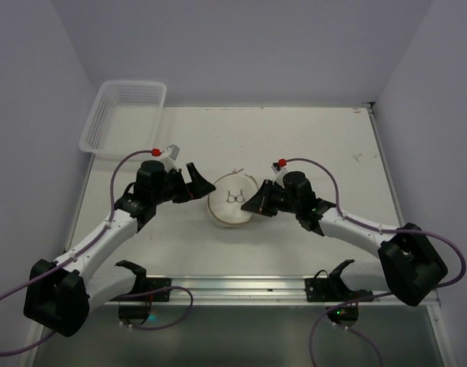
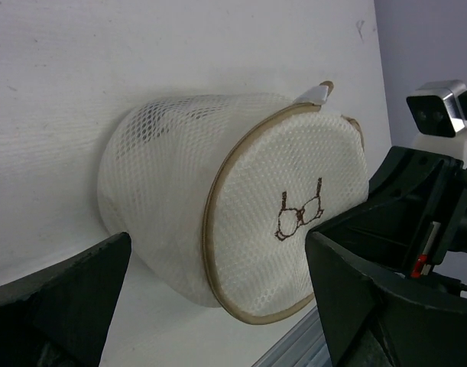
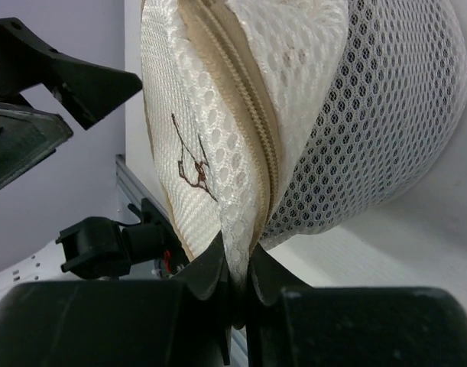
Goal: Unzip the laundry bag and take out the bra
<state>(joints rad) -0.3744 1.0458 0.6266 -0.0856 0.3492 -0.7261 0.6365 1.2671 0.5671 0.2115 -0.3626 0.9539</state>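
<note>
Laundry bag [image 1: 231, 202]: centre of table [image 1: 317, 145], between arms | right gripper [image 3: 237, 279]: fingers pinching mesh fold beside zipper [image 3: 252, 115], no pull tab seen | left gripper [image 1: 201, 180]: spread wide, just beside bag | Risk: pulling drags unbraced bag; mesh slips, zipper unopened.

A flat white tabletop [image 1: 317, 145] sits between plain pale lilac walls [image 1: 241, 46] on three sides. A silver metal rail [image 1: 241, 284] edges its near side.
</note>
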